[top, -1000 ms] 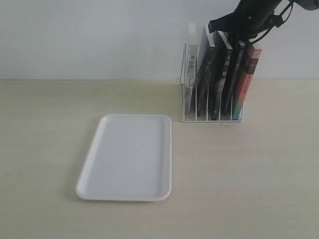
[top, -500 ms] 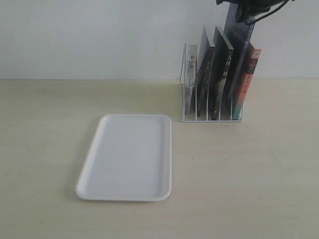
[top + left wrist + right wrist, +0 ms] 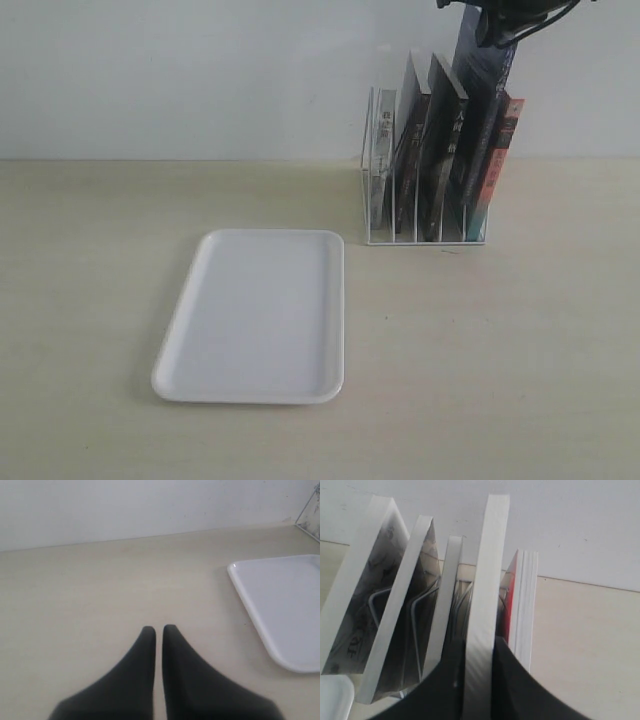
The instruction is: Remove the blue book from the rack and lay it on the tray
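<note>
The blue book (image 3: 481, 95) stands raised partly out of the white wire rack (image 3: 425, 238), its top above the neighbouring books and its lower part still between the wires. My right gripper (image 3: 490, 12) holds its top edge at the upper border of the exterior view. In the right wrist view the gripper (image 3: 479, 649) is shut on the book's white page edge (image 3: 489, 570), one black finger on each cover. The white tray (image 3: 258, 312) lies flat, left of and nearer than the rack. My left gripper (image 3: 159, 629) is shut over bare table beside the tray (image 3: 282, 605).
Two black-spined books (image 3: 438, 150) and a pale book (image 3: 383, 150) stay in the rack's left slots. A red-and-teal-spined book (image 3: 497, 165) leans in the rightmost slot, close against the blue book. A pale wall runs behind the table.
My right gripper has risen from the rack top, drawing the blue book upward out of its slot. In the last half second it barely moved. The tray and other books stayed put.
</note>
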Robot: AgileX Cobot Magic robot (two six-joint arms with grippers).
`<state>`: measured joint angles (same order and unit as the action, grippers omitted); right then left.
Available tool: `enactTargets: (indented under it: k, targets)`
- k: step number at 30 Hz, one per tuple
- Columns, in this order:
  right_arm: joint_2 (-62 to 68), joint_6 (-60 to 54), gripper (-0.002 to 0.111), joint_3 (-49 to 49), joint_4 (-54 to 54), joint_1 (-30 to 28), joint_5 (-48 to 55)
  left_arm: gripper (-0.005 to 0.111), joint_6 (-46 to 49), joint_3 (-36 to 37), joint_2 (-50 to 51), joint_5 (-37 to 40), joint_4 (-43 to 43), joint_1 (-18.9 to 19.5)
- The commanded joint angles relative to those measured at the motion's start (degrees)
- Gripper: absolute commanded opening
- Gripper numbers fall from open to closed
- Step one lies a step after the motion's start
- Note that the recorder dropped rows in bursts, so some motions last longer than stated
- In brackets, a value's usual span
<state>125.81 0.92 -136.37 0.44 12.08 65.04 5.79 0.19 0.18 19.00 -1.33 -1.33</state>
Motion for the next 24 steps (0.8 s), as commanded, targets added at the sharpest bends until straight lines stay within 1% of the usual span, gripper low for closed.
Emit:
enactTargets:
  k: [1, 4, 8, 11, 19, 24]
  targets:
    - [-0.6, 0.2, 0.000, -0.3, -0.4, -0.2, -2.0, 0.005, 0.2, -0.2, -0.2, -0.9, -0.1, 0.1]
    - [-0.9, 0.2, 0.000, -0.3, -0.4, -0.2, -2.0, 0.005, 0.2, -0.2, -0.2, -0.9, -0.1, 0.1]
    - [-5.3, 0.1, 0.000, -0.3, -0.4, -0.2, -0.9, 0.005, 0.2, -0.2, -0.2, -0.9, -0.1, 0.1]
    - [-9.6, -1.7, 0.000, -0.3, -2.3, -0.2, 4.9, 0.005, 0.2, -0.2, -0.2, -0.9, -0.1, 0.1]
    - [-18.8, -4.3, 0.000, -0.3, -2.2, -0.2, 4.9, 0.005, 0.2, -0.2, -0.2, -0.9, -0.1, 0.1]
    - [-24.3, -4.9, 0.000, -0.3, 1.2, -0.2, 4.9, 0.005, 0.2, -0.2, -0.2, -0.9, -0.1, 0.1]
